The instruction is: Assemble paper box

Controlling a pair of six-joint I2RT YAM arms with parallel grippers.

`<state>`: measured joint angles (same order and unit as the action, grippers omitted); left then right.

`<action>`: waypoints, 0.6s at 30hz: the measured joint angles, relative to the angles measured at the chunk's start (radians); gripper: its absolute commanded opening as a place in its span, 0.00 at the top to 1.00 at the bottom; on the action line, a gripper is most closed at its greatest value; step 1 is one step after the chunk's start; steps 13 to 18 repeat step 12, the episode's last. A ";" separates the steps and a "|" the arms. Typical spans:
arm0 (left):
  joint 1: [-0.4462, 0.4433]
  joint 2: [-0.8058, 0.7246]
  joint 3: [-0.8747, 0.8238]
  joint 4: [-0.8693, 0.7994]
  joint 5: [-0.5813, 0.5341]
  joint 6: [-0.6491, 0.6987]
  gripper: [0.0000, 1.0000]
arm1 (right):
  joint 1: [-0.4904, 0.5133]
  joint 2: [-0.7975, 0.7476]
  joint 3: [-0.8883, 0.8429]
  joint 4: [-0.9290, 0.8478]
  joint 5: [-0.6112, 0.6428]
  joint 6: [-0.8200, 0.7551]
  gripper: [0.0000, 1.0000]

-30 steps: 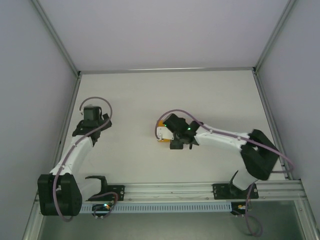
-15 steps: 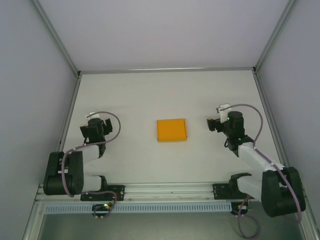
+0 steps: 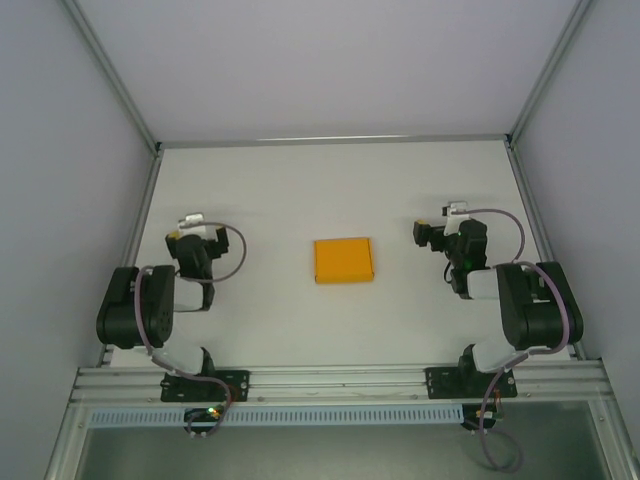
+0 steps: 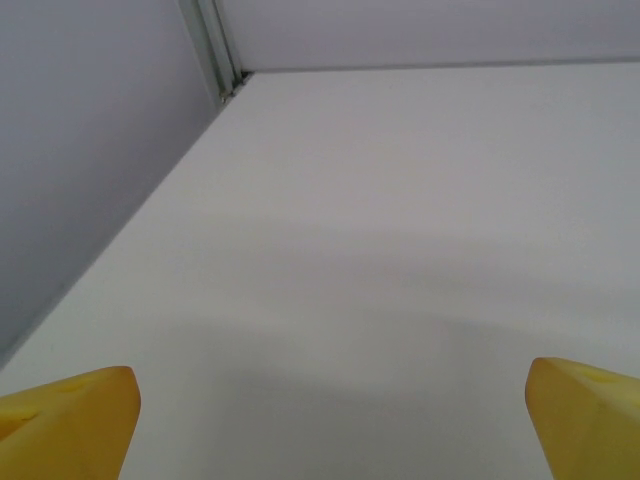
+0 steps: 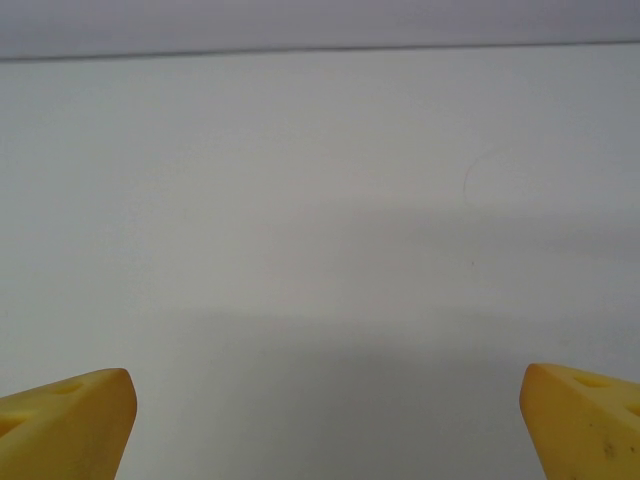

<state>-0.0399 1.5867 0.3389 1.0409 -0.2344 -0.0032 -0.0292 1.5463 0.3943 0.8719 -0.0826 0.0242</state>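
Two arms sit folded back on themselves, bolted to an aluminium rail (image 3: 340, 378) that runs along the table edge on the near side of the paper box (image 3: 343, 260). Each black shoulder block stands between the rail and the box's near edge, one well off to the box's left and one well off to its right. A pinkish-purple cable (image 3: 236, 252) loops out from the left arm's wrist toward the box.

Just beyond the shoulders, the left gripper (image 3: 193, 235) hangs to the left of the box, roughly level with it, and the right gripper (image 3: 445, 232) hangs to its right at about the same level. Both are well apart from the box and touch nothing. The left wrist camera shows the left gripper (image 4: 330, 425) spread wide, its yellow fingertips (image 4: 70, 420) at opposite lower corners of the picture with bare white table between them. The right wrist camera shows the same for the right gripper (image 5: 325, 415): its yellow fingertips (image 5: 65, 420) stand far apart, with nothing held.

The paper box itself is a small orange-yellow rectangle lying flat on the white table (image 3: 300, 185), about midway between the two grippers. From above it looks closed up, with no loose flaps showing.

Past the box the table runs bare to a metal strip at the foot of the pale back wall (image 3: 340, 70). A metal corner post (image 4: 213, 50) stands far beyond the box to its left.
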 measured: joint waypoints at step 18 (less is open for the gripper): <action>0.004 0.000 0.022 -0.045 0.022 0.000 0.00 | 0.014 0.000 0.000 0.002 0.013 0.006 0.00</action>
